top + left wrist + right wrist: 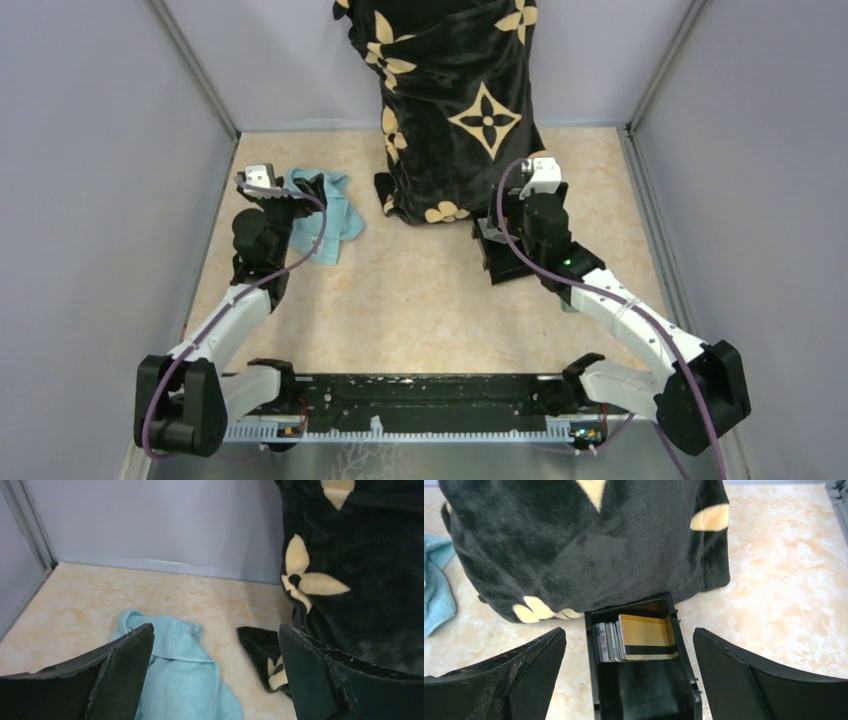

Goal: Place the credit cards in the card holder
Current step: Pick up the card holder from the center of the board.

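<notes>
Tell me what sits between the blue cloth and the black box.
Top view: the lower edge of the black flowered fabric lies between the blue cloth and black box; nearer the arms, bare table.

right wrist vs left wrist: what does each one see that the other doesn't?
Right wrist only: the open black box at the blanket's edge, with a stack of cards inside; a tan-orange card with a dark stripe faces the camera.
Left wrist only: the left corner post and the wall behind the cloth.
Both: the black flowered blanket, the blue cloth and the marbled table.
</notes>
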{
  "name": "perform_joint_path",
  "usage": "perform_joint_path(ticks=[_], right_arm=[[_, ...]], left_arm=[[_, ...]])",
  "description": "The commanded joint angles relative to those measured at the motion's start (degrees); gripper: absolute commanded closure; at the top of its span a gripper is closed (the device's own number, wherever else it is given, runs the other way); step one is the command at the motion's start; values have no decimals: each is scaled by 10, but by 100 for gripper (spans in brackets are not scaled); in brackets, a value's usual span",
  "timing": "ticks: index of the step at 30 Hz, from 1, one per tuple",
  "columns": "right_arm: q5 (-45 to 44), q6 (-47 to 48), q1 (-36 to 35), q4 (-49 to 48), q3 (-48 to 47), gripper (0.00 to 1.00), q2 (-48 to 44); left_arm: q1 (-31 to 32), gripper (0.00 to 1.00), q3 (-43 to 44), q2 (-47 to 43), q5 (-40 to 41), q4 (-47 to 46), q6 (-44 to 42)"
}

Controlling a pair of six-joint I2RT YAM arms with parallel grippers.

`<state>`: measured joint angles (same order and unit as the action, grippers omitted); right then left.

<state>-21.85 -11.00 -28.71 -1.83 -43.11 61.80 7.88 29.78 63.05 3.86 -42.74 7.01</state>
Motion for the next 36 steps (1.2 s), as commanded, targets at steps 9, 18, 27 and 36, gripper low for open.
perform_joint_path(ticks=[9,18,27,36], right_arm=[[17,-1,-35,-92,70,1,-91],[60,-33,-32,40,-26,26,30],[143,-50,22,31,-29,45,93],[175,-59,66,8,-48,45,150]], left_arm=[[7,2,71,-21,-56,266,176],[204,8,137,27,152,430,231],[294,14,154,105,165,459,268],[338,16,183,177,154,455,268]])
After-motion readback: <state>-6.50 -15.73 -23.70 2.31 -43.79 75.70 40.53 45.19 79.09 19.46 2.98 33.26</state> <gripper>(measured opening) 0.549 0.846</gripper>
